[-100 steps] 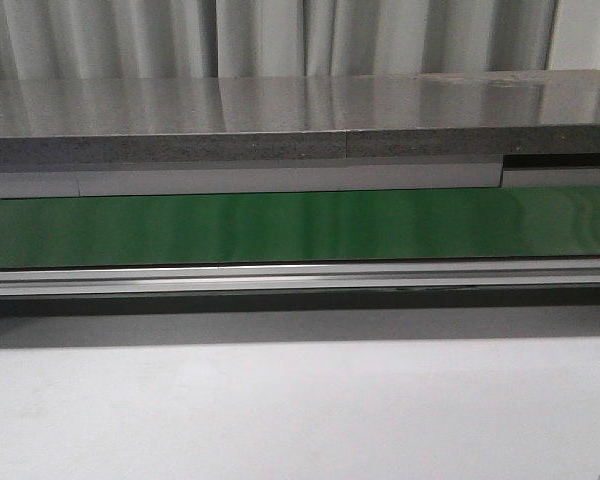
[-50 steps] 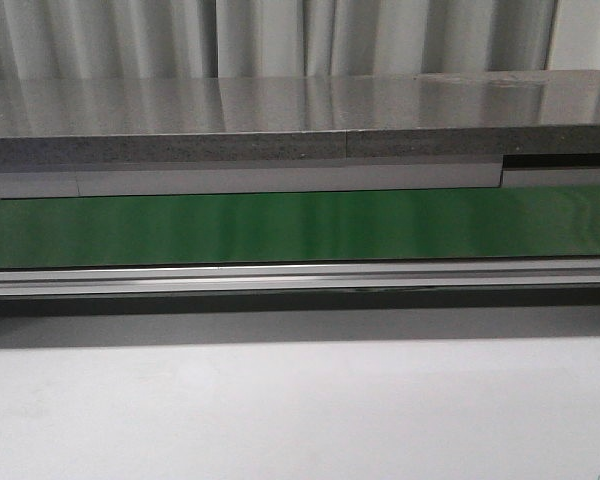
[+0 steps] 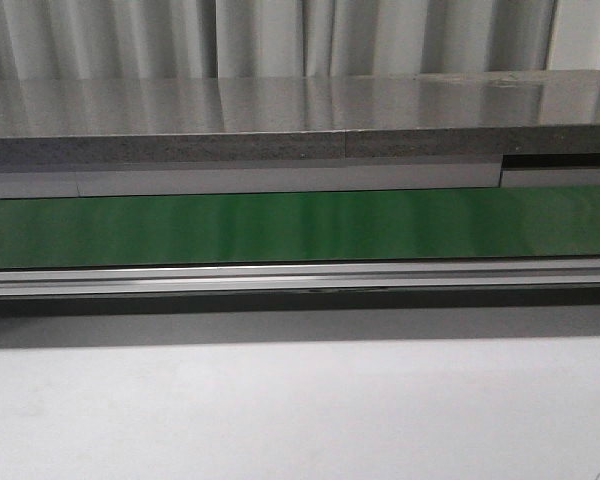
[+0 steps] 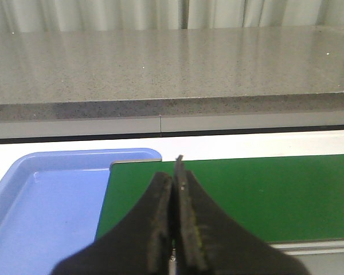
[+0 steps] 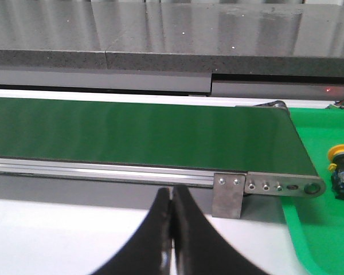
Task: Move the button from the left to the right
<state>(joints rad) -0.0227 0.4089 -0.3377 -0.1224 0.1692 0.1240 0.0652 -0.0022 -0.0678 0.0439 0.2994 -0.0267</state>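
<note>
The button [image 5: 341,168], with a yellow round cap on a black body, lies on the green tray [image 5: 315,229] at the far right edge of the right wrist view. My right gripper [image 5: 171,193] is shut and empty over the white table, near the conveyor's right end and well to the left of the button. My left gripper [image 4: 174,177] is shut and empty over the left end of the green belt [image 4: 235,195], beside the blue tray [image 4: 46,212]. Neither gripper shows in the front view.
The green conveyor belt [image 3: 300,226] runs across the front view with an aluminium rail [image 3: 300,277] along its front. A grey stone counter [image 3: 300,120] stands behind it. A metal bracket [image 5: 228,195] sits at the belt's right end. The white table [image 3: 300,410] lies in front.
</note>
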